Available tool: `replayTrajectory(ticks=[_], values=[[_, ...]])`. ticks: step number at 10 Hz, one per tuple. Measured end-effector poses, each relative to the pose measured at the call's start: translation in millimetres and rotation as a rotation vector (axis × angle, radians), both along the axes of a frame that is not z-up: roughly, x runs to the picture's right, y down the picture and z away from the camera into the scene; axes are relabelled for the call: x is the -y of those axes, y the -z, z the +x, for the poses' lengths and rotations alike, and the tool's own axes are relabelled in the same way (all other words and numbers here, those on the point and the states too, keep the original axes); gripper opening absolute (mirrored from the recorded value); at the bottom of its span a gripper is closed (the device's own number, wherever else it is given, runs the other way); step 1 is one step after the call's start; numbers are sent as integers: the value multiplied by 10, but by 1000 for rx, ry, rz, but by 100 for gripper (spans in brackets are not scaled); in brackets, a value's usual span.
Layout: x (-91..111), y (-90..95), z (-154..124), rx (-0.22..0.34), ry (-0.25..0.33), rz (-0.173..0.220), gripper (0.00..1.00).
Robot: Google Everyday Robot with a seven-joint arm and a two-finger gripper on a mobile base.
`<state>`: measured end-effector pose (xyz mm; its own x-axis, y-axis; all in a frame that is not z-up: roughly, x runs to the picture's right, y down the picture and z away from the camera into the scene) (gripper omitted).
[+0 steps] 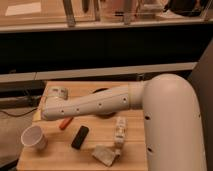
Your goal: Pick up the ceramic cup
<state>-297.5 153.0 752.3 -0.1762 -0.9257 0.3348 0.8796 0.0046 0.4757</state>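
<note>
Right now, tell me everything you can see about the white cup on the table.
The cup is small, plain white and round, tapering slightly toward its base, with a wide open mouth and pale inside; no handle shows. It looks ceramic, standing upright on the wooden table near its front left corner. Only the table touches it. The gripper sits apart from it at the table's far left, beyond the arm, holding nothing.
</note>
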Motion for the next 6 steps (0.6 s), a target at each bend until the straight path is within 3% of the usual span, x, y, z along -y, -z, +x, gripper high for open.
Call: replayTrajectory(ticks=[6], values=[[-78,32,-39,46,50,7,80]])
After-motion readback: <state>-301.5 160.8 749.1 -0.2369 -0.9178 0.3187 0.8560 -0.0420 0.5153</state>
